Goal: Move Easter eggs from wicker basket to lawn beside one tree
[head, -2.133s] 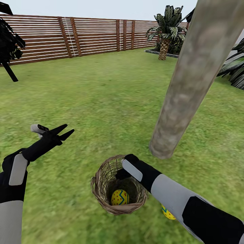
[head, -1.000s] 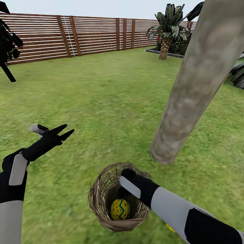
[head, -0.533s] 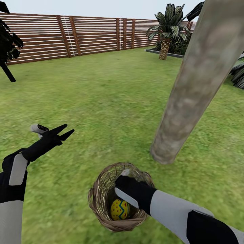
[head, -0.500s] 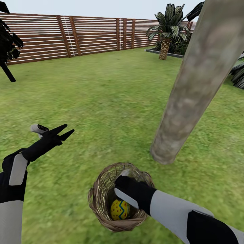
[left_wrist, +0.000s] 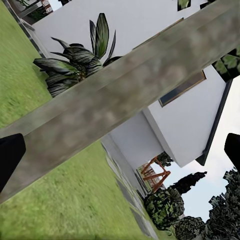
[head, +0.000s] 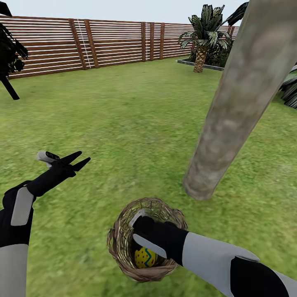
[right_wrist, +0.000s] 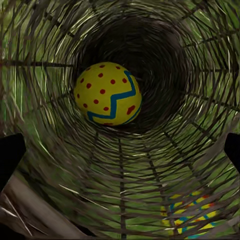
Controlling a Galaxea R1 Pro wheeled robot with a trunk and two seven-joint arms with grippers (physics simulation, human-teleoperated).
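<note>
The wicker basket (head: 114,246) stands on the lawn (head: 136,123) just in front of the tree (head: 231,107) with the pale trunk. One Easter egg (head: 145,258), yellow with red dots and a blue zigzag, lies at its bottom. My right gripper (right_wrist: 120,152) is reaching into the basket (right_wrist: 120,185), open, its fingertips spread wide and apart from the egg (right_wrist: 107,93). A second egg (right_wrist: 192,220) shows through the weave, outside the wall. My left gripper (head: 78,160) hovers open over the grass to the left, holding nothing.
A brown slat fence (head: 115,41) closes the lawn at the back. A palm-like plant (head: 204,37) stands back right, a dark thin tree (head: 10,53) far left. The left wrist view looks past the trunk (left_wrist: 130,95) at a white house (left_wrist: 185,125).
My right wrist has sunk lower and leftward into the basket mouth, covering more of the egg. The left arm has stayed put.
</note>
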